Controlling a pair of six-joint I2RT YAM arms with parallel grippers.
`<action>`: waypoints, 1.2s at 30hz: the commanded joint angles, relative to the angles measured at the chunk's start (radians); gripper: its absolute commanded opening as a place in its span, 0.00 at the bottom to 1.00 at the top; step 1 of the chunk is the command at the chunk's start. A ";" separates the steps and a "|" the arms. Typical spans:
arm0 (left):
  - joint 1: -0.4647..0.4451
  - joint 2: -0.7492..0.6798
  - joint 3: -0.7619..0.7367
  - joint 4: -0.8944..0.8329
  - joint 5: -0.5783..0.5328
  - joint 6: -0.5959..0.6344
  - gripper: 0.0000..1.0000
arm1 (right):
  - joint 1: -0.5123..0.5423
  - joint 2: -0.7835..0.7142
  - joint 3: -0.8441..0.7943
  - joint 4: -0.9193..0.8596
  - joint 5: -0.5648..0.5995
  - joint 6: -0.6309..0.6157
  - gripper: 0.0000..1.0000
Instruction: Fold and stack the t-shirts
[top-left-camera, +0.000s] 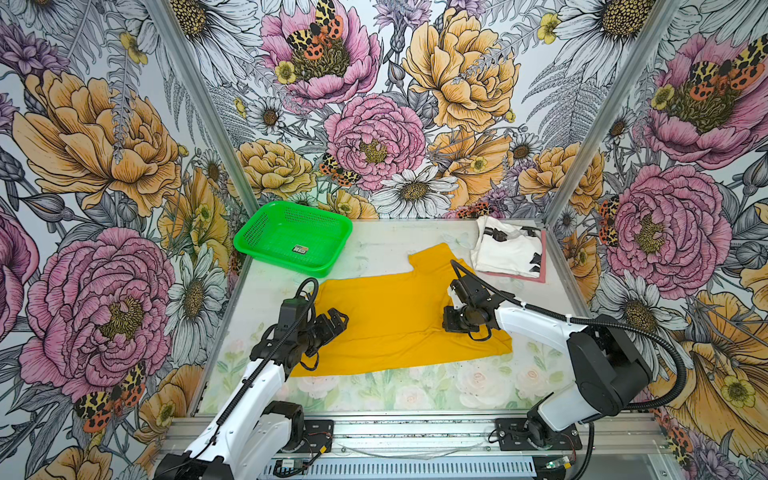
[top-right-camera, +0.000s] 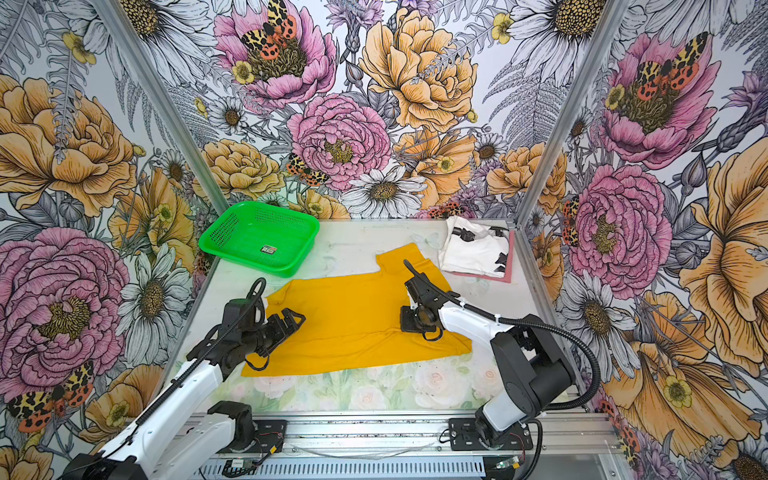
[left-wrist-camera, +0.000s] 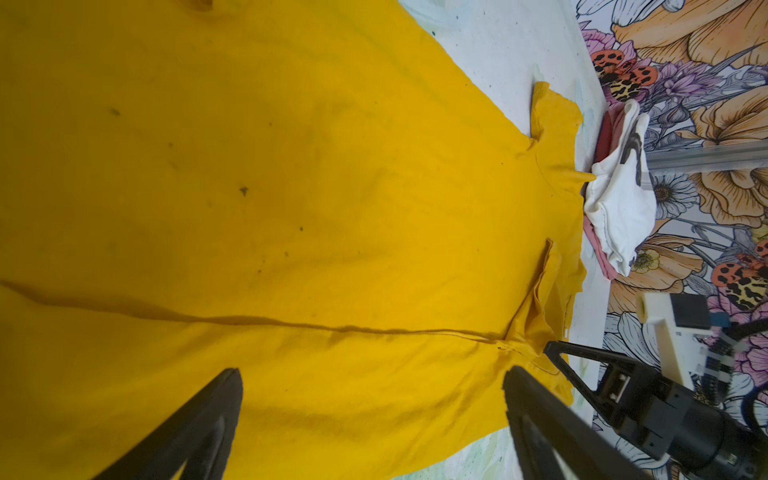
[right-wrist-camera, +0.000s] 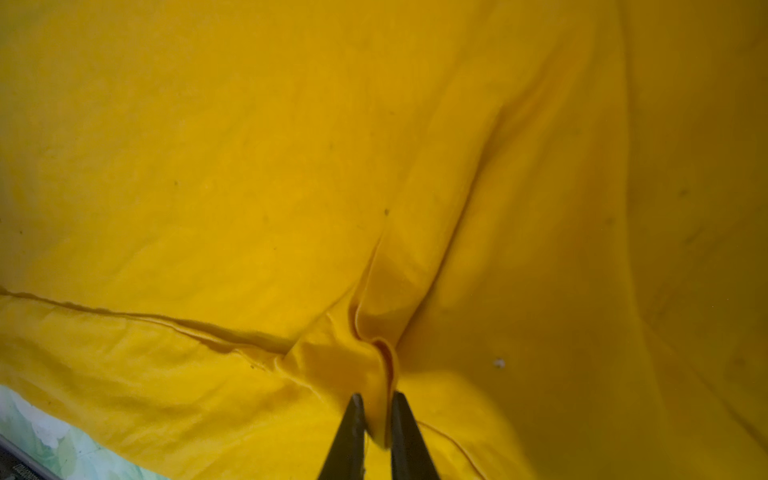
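The right gripper (right-wrist-camera: 377, 400) pinches a ridge of the yellow t-shirt (top-left-camera: 395, 316) at three o'clock, seemingly to fold it, while the left gripper (left-wrist-camera: 372, 372) hovers wide open at nine

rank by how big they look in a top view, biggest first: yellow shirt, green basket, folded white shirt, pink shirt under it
1. yellow shirt, spread out
2. green basket
3. white shirt, folded
4. pink shirt: only its edges show, the rest is hidden under the white one

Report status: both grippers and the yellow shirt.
Left gripper open, over yellow shirt. Right gripper shut on a pinch of it. White shirt stacked on pink shirt, far right. Green basket apart.
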 joint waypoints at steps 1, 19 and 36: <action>-0.007 -0.012 -0.012 0.025 0.009 0.016 0.99 | 0.007 0.036 0.077 0.015 -0.004 -0.007 0.05; -0.004 -0.011 -0.008 0.022 0.007 0.019 0.99 | 0.015 0.181 0.343 0.049 -0.069 -0.068 0.51; -0.013 0.206 0.097 0.076 -0.002 0.073 0.99 | -0.157 0.114 0.146 0.024 -0.010 -0.135 0.99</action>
